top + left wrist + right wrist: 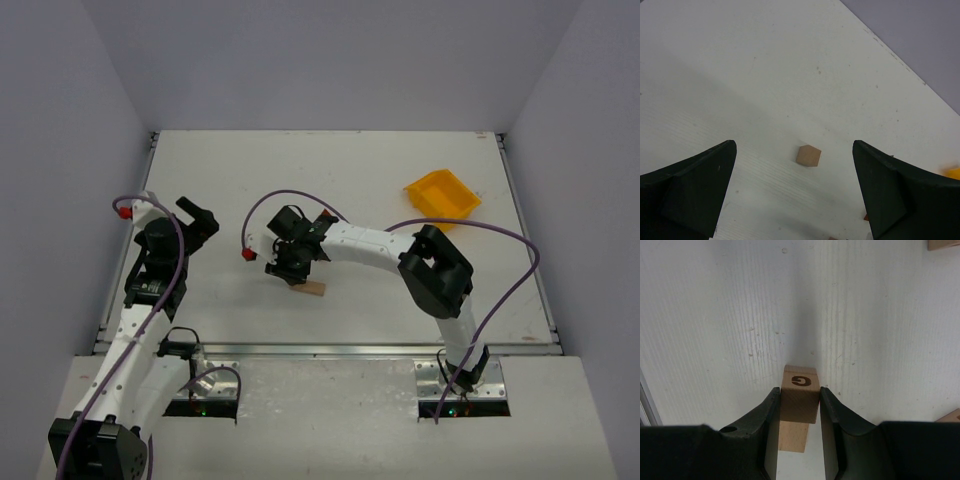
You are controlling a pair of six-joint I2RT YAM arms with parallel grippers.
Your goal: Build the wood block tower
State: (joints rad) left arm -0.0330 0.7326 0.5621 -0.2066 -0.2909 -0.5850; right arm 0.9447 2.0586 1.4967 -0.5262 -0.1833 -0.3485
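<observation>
My right tool (800,390) is narrowed onto the G block (800,402), one finger (767,415) flat on each side of it. The block is a pale tan wooden cube with a dark letter G burnt into its upper face. Just beneath it shows the lighter face of a lower block (792,437), and those two make up the wood block tower (797,415). I cannot tell whether they touch. From above, the tower sits on the white counter (350,170) just off centre toward 7 o'clock. The lower block pokes out as a tan sliver at 5 o'clock from my right tool. In my right wrist view, the edge of another tan block (944,244) cuts in at 1 o'clock, and a tan corner (952,416) shows at 4 o'clock. Both lie well apart from the tower. My left tool (794,145) stands wide with nothing between its fingers, hovering at the 9 o'clock side of the counter. Beyond its tips a loose cube (808,155), pinkish tan, lies alone on the counter. The yellow bin (442,195) sits tilted toward 2 o'clock. What I can see of its inside is plain yellow floor.
</observation>
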